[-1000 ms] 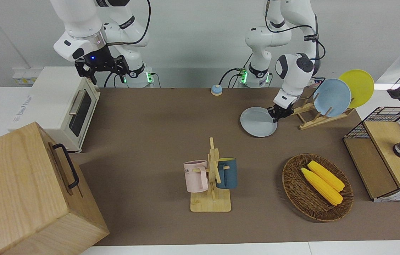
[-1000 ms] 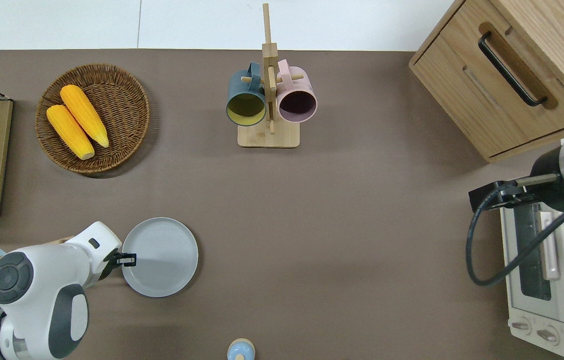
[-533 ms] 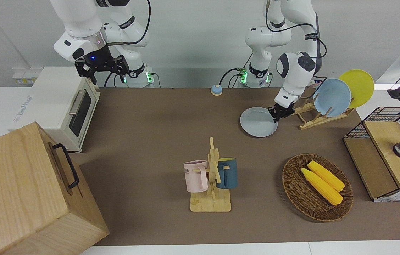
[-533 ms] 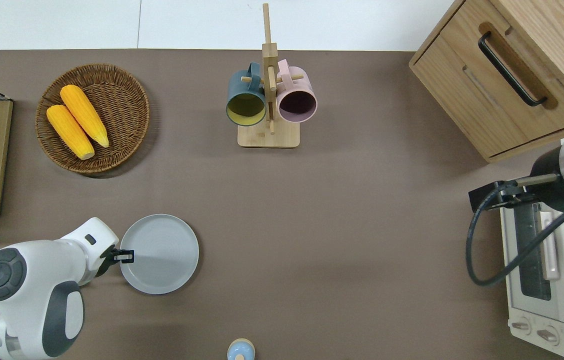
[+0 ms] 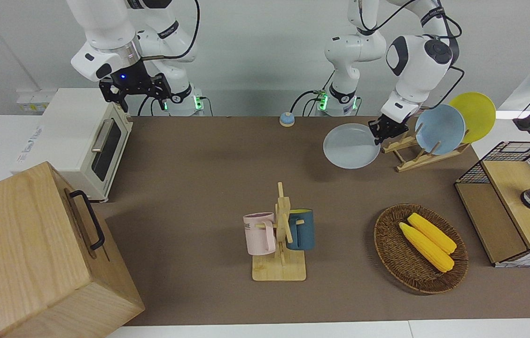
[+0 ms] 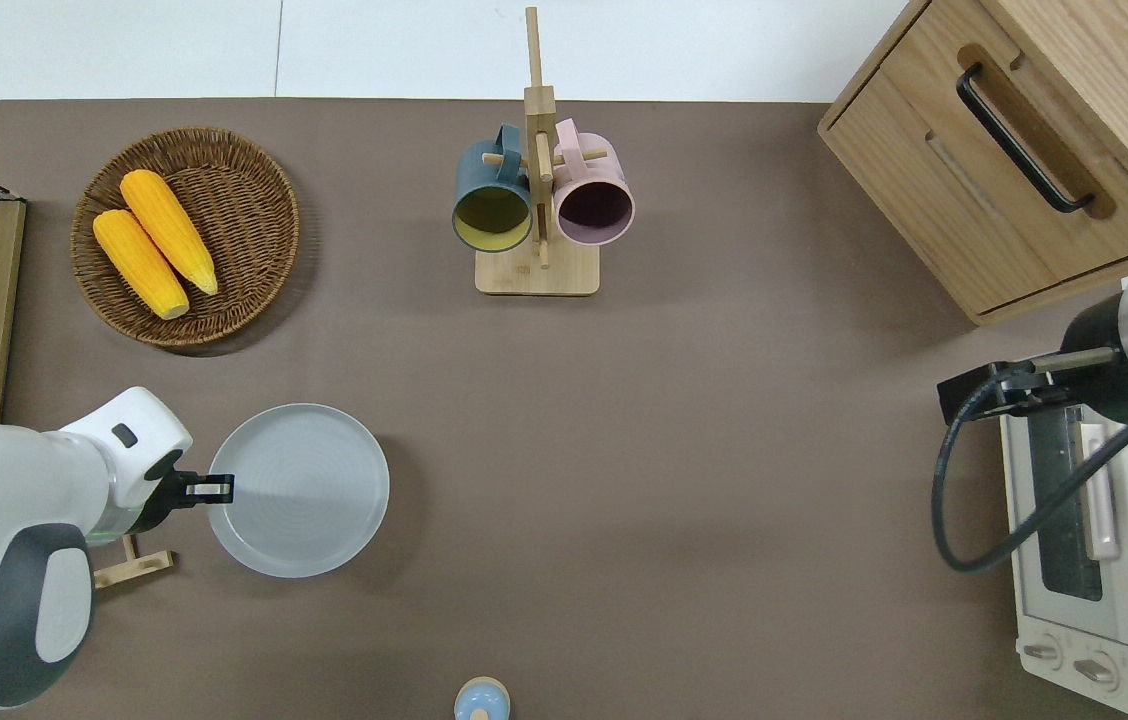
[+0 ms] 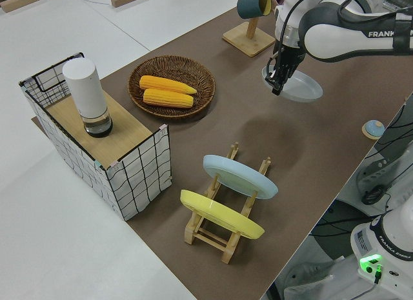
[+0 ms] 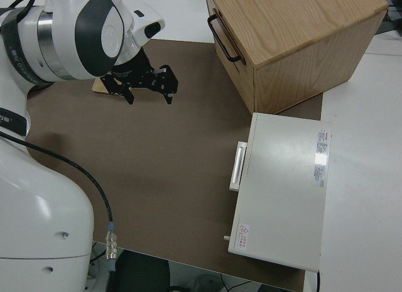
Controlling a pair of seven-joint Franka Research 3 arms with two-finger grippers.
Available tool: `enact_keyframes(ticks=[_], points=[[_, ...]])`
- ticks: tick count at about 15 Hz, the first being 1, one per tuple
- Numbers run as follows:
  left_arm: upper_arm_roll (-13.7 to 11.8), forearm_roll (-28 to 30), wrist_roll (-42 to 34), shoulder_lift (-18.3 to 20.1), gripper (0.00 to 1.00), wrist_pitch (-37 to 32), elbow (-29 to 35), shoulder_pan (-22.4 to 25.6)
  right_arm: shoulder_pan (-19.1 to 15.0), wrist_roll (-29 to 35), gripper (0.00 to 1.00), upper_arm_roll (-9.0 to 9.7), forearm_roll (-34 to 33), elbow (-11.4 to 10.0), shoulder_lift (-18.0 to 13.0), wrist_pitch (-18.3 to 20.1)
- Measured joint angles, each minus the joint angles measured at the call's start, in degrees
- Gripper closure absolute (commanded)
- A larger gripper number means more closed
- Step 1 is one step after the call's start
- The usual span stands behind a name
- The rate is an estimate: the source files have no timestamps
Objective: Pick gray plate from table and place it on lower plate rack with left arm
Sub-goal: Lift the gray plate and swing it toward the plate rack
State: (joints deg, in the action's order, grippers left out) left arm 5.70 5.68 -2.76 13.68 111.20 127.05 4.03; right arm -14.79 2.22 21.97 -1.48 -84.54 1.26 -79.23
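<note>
**Gray plate up off the table**

Left gripper [image 5: 379, 133] clamped on the rim of the gray plate [image 5: 350, 146], lifted clear of the table [image 5: 208, 188], roughly level, shadow on the mat underneath. Hanging just beside the lower plate rack [image 5: 410, 157], on the side toward the right arm's end. Sky-blue plate [image 5: 440, 129] and yellow plate [image 5: 474, 116] already leaning in that rack; looks like one free slot nearest the gripper, hard to say for sure. Right gripper [image 5: 134, 89] parked, fingers spread
</note>
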Motion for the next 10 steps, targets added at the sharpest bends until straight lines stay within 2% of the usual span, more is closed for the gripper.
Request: enact_keyframes(ticks=[6, 10], points=[[-0.23, -0.18, 0.15, 0.03, 1.0, -4.75, -3.8, 0.04, 0.0, 0.0, 0.017, 0.0, 0.0, 0.0, 0.0, 0.0], [-0.29, -6.46, 0.36, 0.01, 1.0, -7.82, -5.3, 0.06, 0.0, 0.0, 0.017, 0.0, 0.0, 0.0, 0.0, 0.0]])
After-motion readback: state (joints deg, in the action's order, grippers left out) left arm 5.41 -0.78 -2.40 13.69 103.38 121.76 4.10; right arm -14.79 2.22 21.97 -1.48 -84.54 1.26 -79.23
